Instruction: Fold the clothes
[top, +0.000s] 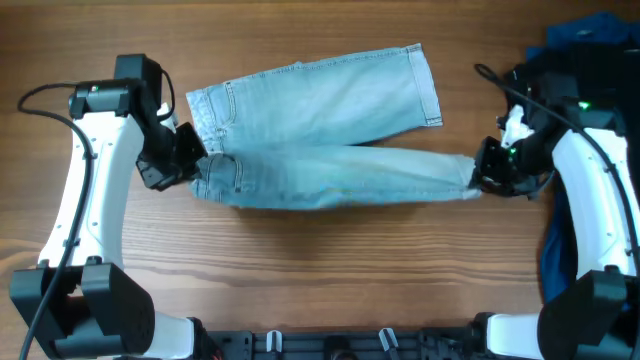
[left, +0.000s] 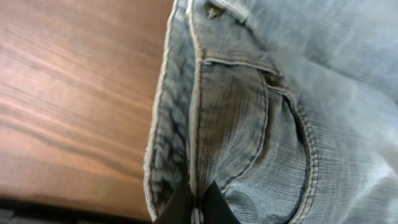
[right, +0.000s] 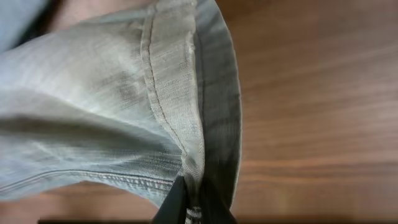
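While half lifted, shorts (top: 330, 100) between two grippers (top: 193, 160) (top: 479, 176)

The denim shorts (top: 320, 130) block the middle of the frame from the left arm (top: 95, 190) to the right arm (top: 600, 190). Bare table (top: 330, 270) lies open along the bottom centre and top left. A dark blue cloth (top: 590, 35) crowds the upper right corner.

Faded light blue denim shorts (top: 320, 110) hang partly lifted off the table (top: 320, 270), waistband left, near leg stretched right, seemingly taut.
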